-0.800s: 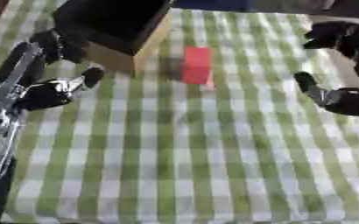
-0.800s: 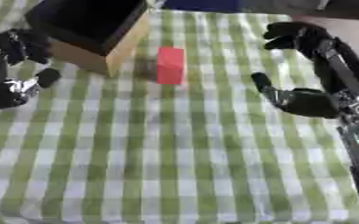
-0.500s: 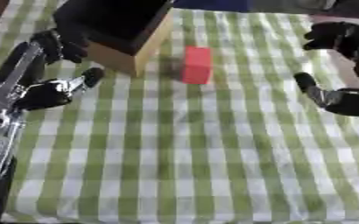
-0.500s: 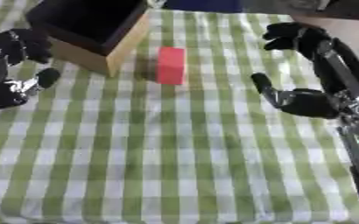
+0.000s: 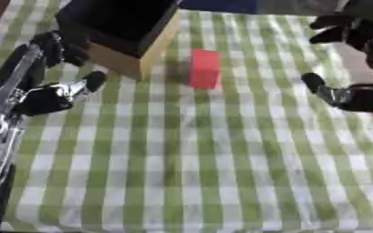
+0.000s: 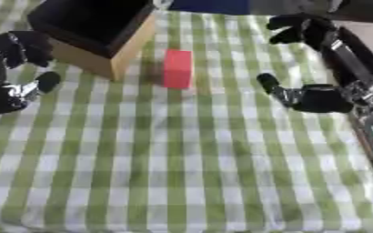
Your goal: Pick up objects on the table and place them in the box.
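Note:
A red rectangular block (image 5: 204, 68) lies on the green-and-white checked cloth, just right of the box. The wooden box (image 5: 124, 31) with a dark inside stands at the back left, tilted in the view. My left hand (image 5: 49, 91) hovers at the left, just beside the box's near corner, fingers spread and relaxed, holding nothing. My right hand (image 6: 313, 93) is at the right, well clear of the block, thumb pointing toward it and fingers arched high above, also empty.
The checked tablecloth (image 5: 198, 168) covers the table, and its whole near half holds no objects. A dark blue strip (image 5: 218, 5) runs along the far edge behind the box. The table's right edge (image 6: 365, 41) lies beside my right arm.

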`<state>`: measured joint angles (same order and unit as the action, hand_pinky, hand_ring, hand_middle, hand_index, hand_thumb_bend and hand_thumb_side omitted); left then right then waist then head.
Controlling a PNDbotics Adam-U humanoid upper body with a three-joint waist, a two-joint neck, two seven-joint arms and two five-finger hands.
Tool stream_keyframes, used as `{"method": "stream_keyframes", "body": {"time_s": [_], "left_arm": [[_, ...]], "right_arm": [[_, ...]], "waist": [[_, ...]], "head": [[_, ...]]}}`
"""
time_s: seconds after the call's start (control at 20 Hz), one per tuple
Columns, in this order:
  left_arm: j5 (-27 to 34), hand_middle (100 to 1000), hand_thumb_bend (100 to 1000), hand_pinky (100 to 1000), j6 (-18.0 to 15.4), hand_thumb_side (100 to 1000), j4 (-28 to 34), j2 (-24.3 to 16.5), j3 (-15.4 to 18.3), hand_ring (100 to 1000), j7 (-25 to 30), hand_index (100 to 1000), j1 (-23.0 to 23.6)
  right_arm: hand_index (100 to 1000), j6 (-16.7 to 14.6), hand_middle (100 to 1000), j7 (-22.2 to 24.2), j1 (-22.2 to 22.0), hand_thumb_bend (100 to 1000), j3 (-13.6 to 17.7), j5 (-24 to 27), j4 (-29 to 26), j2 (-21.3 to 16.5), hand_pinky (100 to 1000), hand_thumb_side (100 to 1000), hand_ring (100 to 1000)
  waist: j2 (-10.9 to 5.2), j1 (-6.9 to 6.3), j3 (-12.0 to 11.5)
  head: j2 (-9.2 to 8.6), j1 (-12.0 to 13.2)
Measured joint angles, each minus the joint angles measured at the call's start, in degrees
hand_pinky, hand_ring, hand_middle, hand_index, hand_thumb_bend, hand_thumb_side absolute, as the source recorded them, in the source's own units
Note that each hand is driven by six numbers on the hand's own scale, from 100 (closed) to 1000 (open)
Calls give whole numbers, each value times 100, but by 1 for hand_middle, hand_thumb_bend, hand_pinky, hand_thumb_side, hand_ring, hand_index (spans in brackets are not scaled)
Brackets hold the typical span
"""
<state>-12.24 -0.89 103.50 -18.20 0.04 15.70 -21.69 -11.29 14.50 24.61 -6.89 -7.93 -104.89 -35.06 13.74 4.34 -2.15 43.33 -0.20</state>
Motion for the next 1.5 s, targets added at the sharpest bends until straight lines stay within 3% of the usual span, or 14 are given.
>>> {"method": "stream_keyframes", "body": {"time_s": [0.2, 0.35, 0.6, 0.8, 0.85, 0.95, 1.5], "left_arm": [[-9, 661, 588, 679, -5, 469, -18, 0, -25, 673, 24, 791, 0], [-10, 661, 588, 678, -13, 469, -30, 0, -52, 674, 40, 791, 0], [-10, 661, 587, 679, -20, 469, -30, 0, -89, 674, 78, 791, -5], [-10, 661, 587, 679, -26, 470, -30, 0, -103, 674, 100, 791, -22], [-10, 661, 586, 679, -29, 470, -30, 0, -113, 674, 104, 791, -25], [-10, 661, 586, 679, -35, 471, -31, 0, -127, 674, 114, 792, -34], [-5, 661, 582, 680, -41, 472, -39, 3, -162, 675, 164, 792, -43]], "right_arm": [[953, -20, 889, 531, 457, 349, -276, 5, 169, -483, 847, 104, 864], [950, -36, 883, 984, 854, 397, -503, 106, 339, -776, 844, 110, 865], [946, -55, 890, 1755, 1553, 415, -891, 189, 1073, -903, 839, 129, 869], [946, -261, 894, 2116, 1971, 399, -1069, -143, 1832, -725, 838, 119, 871], [946, -327, 895, 2173, 2048, 327, -1101, -244, 2003, -657, 837, 122, 871], [946, -446, 897, 2252, 2178, 271, -1147, -464, 2320, -528, 837, 179, 872], [948, -888, 903, 2205, 2676, 277, -1152, -1325, 3568, 165, 839, 204, 875]], "waist": [[-10, 22, -26], [-26, 59, -48], [-31, 85, -124], [-33, 87, -190], [-33, 88, -204], [-35, 88, -228], [-68, 64, -301]], "head": [[-1, -27], [-3, -53], [-8, -100], [-9, -139], [-9, -147], [-9, -158], [-3, -232]]}}
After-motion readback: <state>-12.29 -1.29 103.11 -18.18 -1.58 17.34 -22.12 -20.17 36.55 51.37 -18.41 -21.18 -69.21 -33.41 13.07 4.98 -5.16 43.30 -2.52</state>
